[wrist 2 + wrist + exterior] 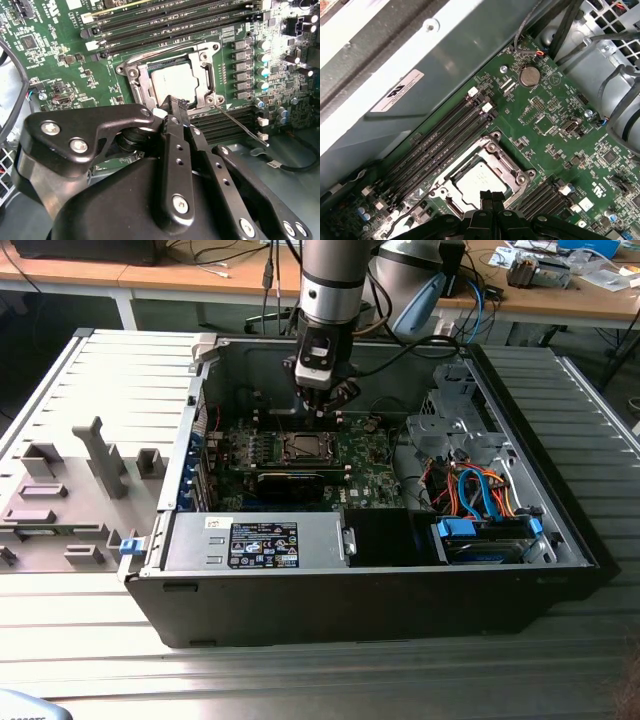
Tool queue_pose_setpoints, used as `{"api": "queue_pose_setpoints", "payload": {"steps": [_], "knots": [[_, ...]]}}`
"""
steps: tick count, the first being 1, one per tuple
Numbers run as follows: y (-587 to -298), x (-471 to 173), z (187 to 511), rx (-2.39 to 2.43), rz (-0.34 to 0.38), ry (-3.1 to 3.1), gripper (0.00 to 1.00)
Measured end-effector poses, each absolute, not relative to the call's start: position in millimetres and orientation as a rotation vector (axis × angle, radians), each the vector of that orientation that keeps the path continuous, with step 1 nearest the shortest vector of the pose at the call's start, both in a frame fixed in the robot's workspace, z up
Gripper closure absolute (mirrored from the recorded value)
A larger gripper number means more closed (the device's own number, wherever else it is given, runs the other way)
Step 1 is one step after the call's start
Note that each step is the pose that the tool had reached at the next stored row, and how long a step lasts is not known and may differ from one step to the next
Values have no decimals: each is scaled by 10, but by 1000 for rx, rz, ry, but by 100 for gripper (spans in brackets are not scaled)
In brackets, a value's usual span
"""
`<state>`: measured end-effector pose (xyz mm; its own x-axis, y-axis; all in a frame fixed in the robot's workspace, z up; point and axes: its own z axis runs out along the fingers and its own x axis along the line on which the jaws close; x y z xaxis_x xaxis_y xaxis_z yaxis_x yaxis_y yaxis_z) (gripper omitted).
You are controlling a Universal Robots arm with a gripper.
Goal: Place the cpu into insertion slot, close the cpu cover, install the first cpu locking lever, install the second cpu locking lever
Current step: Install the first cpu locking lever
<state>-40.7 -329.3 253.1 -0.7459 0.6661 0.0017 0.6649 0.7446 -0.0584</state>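
1 cpu (172, 82) seated, 1 cpu cover (142, 82) down over it; end effector (173, 104) closed, fingertips together just above.

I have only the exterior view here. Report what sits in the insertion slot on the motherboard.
Observer: In both wrist views the cpu is seated there, silvery top facing up.
Operator: Now the cover. Tell me how it lies.
Observer: The cpu cover is folded down flat, framing the cpu's top through its square opening.
Operator: Check the levers.
Observer: In the second wrist view one thin lever angles away from the cover's corner instead of lying along its edge.
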Motion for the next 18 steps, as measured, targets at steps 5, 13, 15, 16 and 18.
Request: {"api": "queue_pose_setpoints", "payload": {"steps": [5, 13, 15, 16, 18], "knots": [[-3293, -407, 2531, -1080, 85, -2926, 89], [-3293, -407, 2531, -1034, 85, -2943, 89], [-3293, -407, 2531, -1015, 85, -2950, 89], [-3293, -407, 2531, -1002, 86, -2955, 89], [-3293, -407, 2531, -992, 86, -2958, 89]]}}
